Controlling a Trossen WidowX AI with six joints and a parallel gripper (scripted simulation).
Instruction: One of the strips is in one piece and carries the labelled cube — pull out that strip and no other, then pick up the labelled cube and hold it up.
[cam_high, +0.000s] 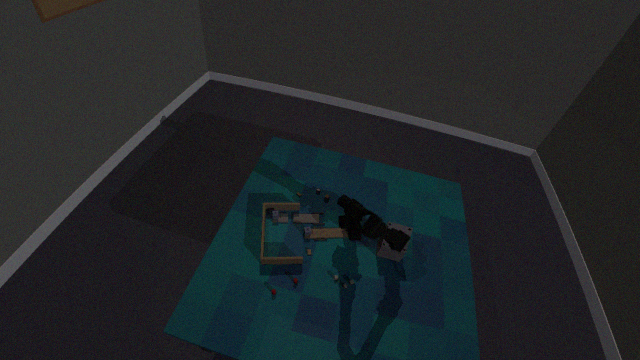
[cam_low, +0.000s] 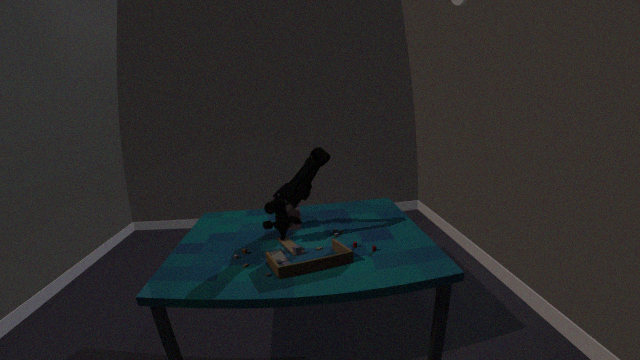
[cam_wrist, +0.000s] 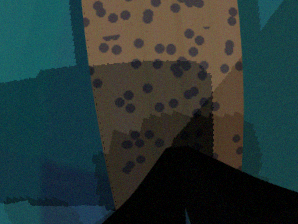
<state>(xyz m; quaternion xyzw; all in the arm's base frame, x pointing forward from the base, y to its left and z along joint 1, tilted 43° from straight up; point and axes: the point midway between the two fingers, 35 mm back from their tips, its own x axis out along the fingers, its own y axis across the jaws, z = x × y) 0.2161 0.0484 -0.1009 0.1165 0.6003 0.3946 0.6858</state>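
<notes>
The tan strip (cam_high: 330, 233) (cam_low: 287, 244) (cam_wrist: 160, 30) has dark dots and lies mostly outside the open side of the wooden frame (cam_high: 263, 235) (cam_low: 317, 264). A pale cube (cam_high: 308, 231) (cam_low: 297, 249) sits on its frame-side end; its label is too small to read. A second strip shows as two separate pieces, a longer piece (cam_high: 306, 218) and a shorter piece (cam_high: 283, 219), with another pale cube (cam_high: 275, 214) beside the shorter one inside the frame. My gripper (cam_low: 283, 238) (cam_wrist: 176, 157) is shut and empty, its tips at the dotted strip's robot-side end. Contact cannot be told.
Two red bits (cam_high: 295, 281) (cam_high: 273, 291) lie beyond the frame's near side. A small yellow block (cam_high: 309, 252) lies near its open side. Several small bits lie farther out on both sides. The pale arm base (cam_high: 388, 250) stands right of the strips in the top view.
</notes>
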